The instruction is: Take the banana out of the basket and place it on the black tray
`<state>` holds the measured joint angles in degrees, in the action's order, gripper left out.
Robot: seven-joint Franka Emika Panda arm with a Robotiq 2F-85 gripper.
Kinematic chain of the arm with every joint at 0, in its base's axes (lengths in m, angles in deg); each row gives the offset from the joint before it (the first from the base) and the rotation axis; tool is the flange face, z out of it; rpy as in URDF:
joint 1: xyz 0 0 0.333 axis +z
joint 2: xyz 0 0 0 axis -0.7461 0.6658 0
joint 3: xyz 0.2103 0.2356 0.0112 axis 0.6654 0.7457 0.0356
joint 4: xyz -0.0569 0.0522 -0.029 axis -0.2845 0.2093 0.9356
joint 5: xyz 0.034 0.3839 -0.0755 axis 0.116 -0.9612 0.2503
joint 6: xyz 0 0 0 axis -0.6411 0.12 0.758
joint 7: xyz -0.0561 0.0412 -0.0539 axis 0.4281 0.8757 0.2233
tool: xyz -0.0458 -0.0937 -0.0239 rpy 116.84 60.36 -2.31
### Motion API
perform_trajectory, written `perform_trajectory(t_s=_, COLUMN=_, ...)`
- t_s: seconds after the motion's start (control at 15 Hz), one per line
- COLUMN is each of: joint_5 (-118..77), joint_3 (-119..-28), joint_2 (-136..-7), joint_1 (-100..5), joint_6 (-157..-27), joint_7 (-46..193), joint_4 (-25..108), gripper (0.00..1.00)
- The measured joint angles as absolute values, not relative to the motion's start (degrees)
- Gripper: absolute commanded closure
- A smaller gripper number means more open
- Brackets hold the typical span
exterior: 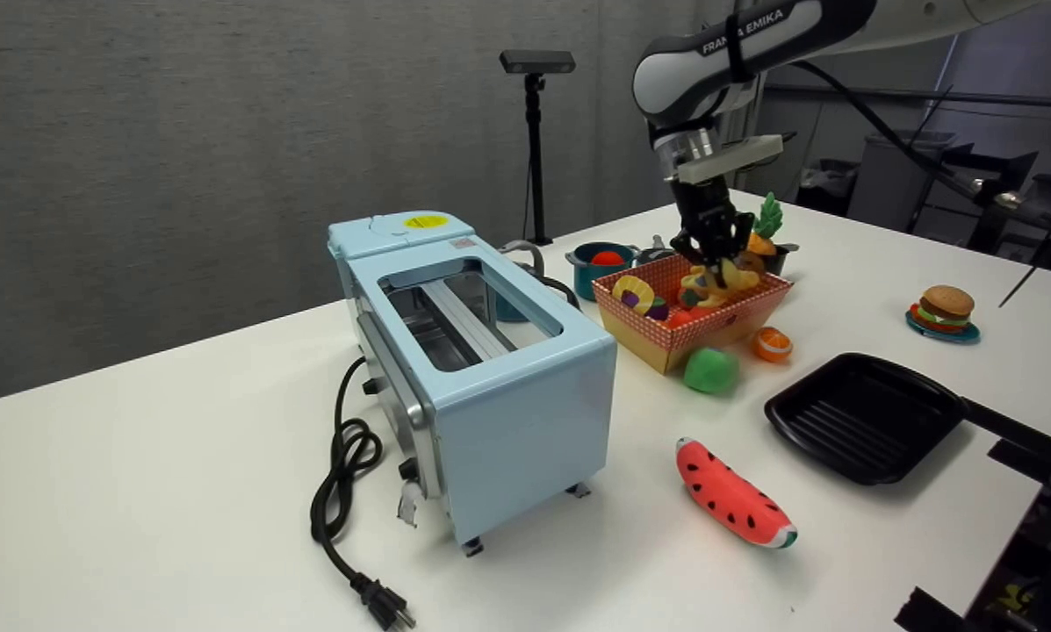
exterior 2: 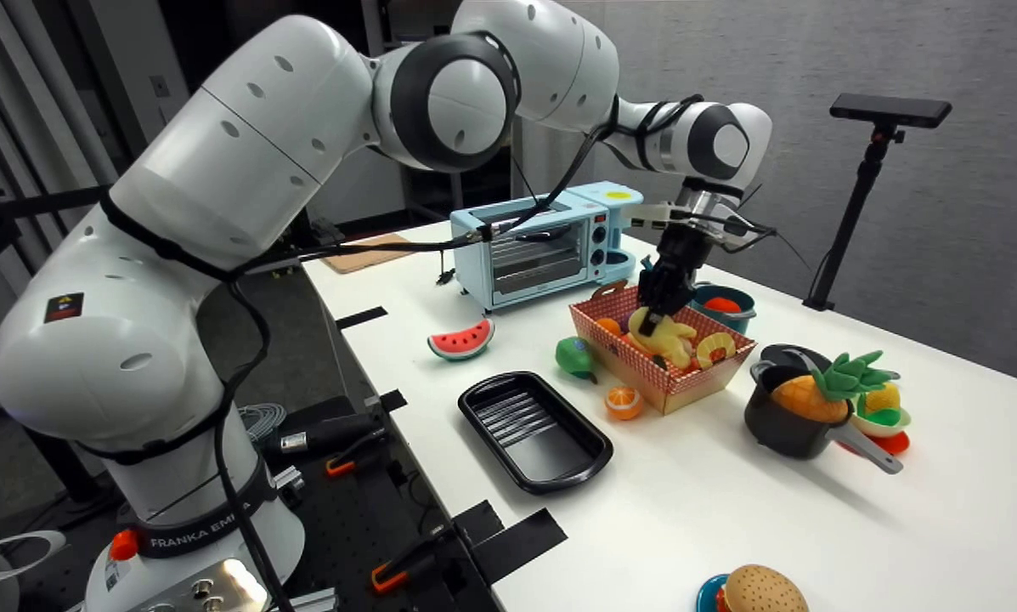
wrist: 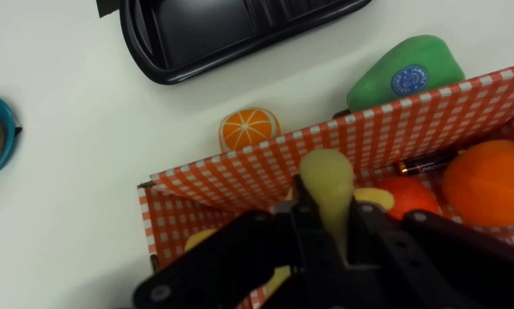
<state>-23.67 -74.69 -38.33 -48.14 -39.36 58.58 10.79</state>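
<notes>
The pale yellow soft banana with spread, peel-like flaps (exterior: 729, 281) (exterior 2: 668, 342) is over the other toys in the red-checked basket (exterior: 635, 335) (exterior 2: 623, 361) (wrist: 235, 171). My gripper (exterior: 715, 274) (exterior 2: 651, 320) reaches down into the basket. Its fingers are shut on the banana; in the wrist view a rounded end of the banana (wrist: 327, 171) bulges out between the fingertips. More yellow parts show on both sides of the fingers. Whether the banana touches the toys beneath is hidden. The black tray (exterior: 867, 417) (exterior 2: 538, 433) (wrist: 205, 32) lies on the table beside the basket and holds nothing.
A green pepper-like toy (exterior: 711, 370) (exterior 2: 574, 357) and an orange half (exterior: 771, 344) (exterior 2: 624, 402) lie between basket and tray. A watermelon slice (exterior: 736, 493), a blue toaster oven (exterior: 525, 430), a black pot with a pineapple (exterior 2: 784, 429) and a burger (exterior 2: 759, 591) stand around.
</notes>
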Motion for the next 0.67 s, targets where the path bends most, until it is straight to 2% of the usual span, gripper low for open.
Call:
perform_trajectory(t_s=0.27, joint_5=-23.7, joint_3=-74.7, joint_2=-45.1, joint_1=-47.4, joint_6=-45.3, joint_7=58.4, joint_4=20.0, gripper=0.96)
perform_trajectory(t_s=0.67, joint_5=-22.8, joint_3=-74.7, joint_2=-55.4, joint_1=-47.3, joint_6=-61.3, joint_7=58.4, joint_4=35.7, gripper=0.96)
